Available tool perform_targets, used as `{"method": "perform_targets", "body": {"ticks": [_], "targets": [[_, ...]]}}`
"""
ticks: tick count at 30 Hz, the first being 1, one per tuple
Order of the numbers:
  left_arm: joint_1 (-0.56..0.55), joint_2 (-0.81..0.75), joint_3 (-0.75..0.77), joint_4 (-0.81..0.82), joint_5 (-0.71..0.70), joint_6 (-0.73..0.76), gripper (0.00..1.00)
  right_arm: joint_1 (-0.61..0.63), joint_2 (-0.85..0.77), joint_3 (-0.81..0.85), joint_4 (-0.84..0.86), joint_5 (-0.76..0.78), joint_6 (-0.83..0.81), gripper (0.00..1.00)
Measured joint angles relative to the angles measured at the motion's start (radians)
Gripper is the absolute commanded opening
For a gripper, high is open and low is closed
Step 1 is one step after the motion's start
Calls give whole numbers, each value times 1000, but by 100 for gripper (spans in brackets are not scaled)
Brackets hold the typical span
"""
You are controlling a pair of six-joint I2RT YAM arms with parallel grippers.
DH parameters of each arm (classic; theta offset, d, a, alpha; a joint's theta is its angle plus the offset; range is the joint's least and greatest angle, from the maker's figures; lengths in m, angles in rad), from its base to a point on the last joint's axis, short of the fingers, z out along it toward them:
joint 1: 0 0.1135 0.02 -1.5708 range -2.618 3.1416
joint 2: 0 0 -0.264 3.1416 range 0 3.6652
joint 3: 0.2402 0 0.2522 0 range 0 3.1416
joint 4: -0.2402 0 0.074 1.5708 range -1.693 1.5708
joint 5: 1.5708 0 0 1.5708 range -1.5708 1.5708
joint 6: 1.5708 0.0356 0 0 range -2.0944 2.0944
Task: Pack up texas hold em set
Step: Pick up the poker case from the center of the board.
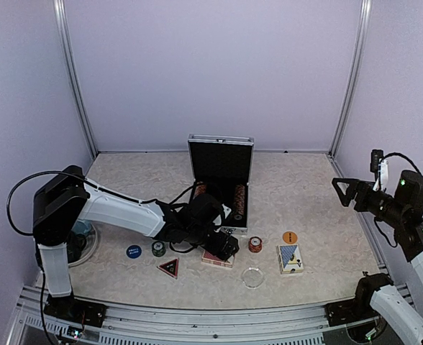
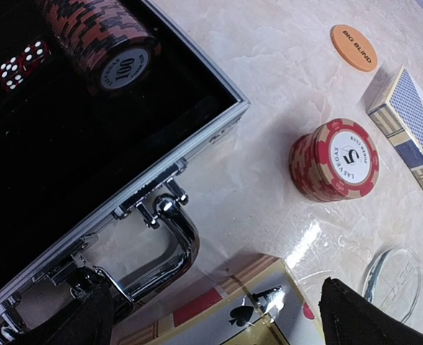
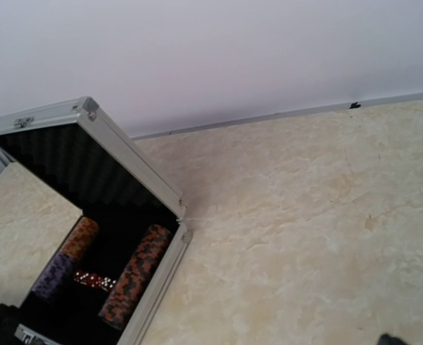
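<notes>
Fingers [image 2: 78, 316] of the left gripper [image 2: 215, 327] are standing wide apart, straddling the red-backed card deck box [image 2: 269, 305] without closing on it; whether they are touching it I cannot tell. That box is lying flat just in front of the small silver aluminium briefcase [image 1: 221, 158]. The briefcase is sitting open toward the middle of the desk's far edge, its black-lined lid standing upright, with rows of chips [image 2: 100, 39] and red dice [image 2: 24, 61] lying inside. A short red stack of chips [image 2: 334, 159] is standing just right of the box, with the round orange button [image 2: 354, 47] and the blue-backed card deck [image 2: 409, 126] further toward the right edge. Toward the left edge, the round blue button [image 1: 133, 251], a dark green chip stack [image 1: 158, 249] and the dark triangle marker [image 1: 168, 268] are lying apart from one another. The right gripper [image 1: 344, 190] is hanging raised near the right edge; it is wide open.
</notes>
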Motion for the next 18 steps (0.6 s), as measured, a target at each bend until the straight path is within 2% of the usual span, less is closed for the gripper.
{"method": "perform_targets", "body": {"ticks": [7,18], "targets": [[1,-6,-20,27,14,-17,99,0,0,0,0,0,0,99],[-3,-104,-143,60,24,-76,99,0,0,-3,2,0,0,99]]}}
